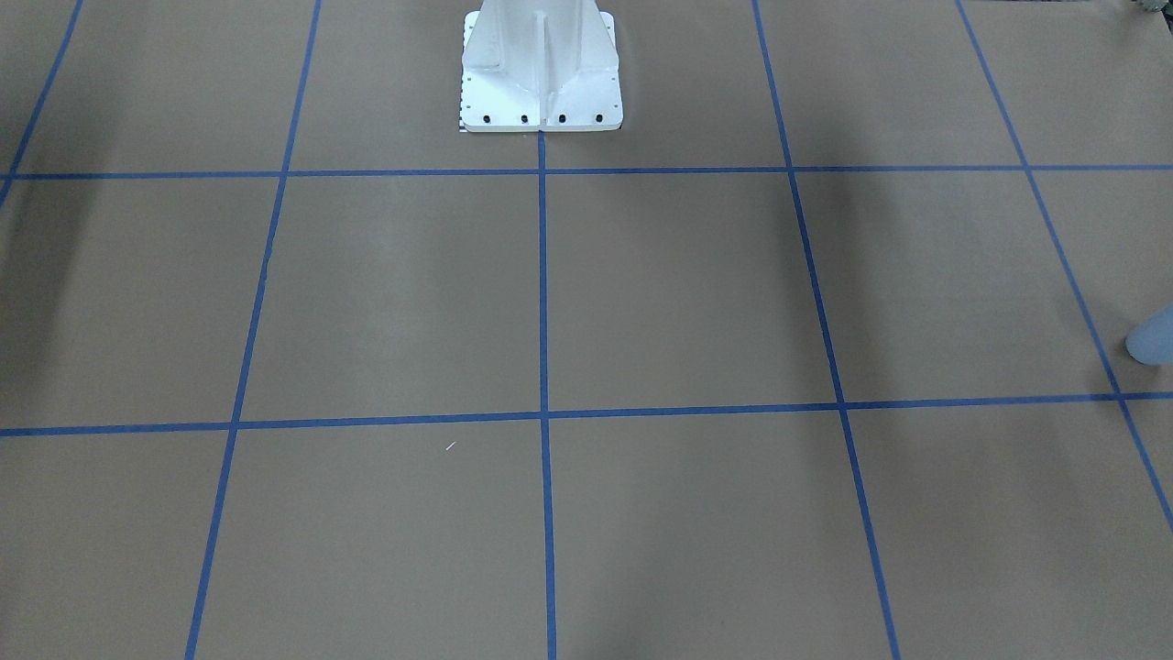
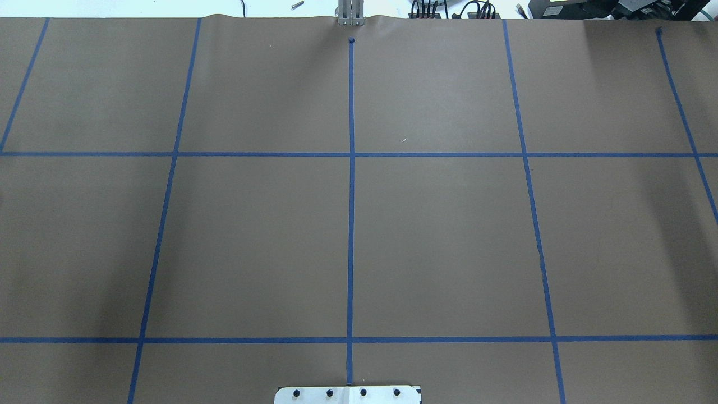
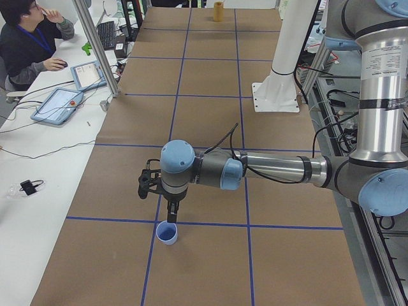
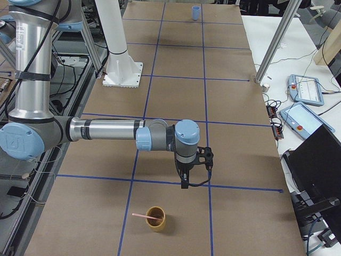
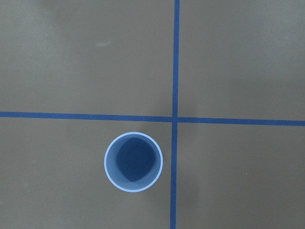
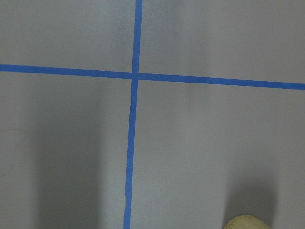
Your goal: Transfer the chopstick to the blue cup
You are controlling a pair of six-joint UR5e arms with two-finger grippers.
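The blue cup stands upright and empty beside a crossing of tape lines at the table's left end; it also shows in the left wrist view and at the edge of the front view. My left gripper hangs just above the cup; I cannot tell whether it is open or shut. The pale pink chopstick rests in a tan cup at the table's right end, leaning out over its rim. My right gripper hangs above the table a short way from the tan cup; I cannot tell its state. The tan cup's rim shows in the right wrist view.
The white robot pedestal stands at the table's robot side. Blue tape lines grid the brown table cover. An operator sits at a side desk with tablets. A laptop stands beside the right end.
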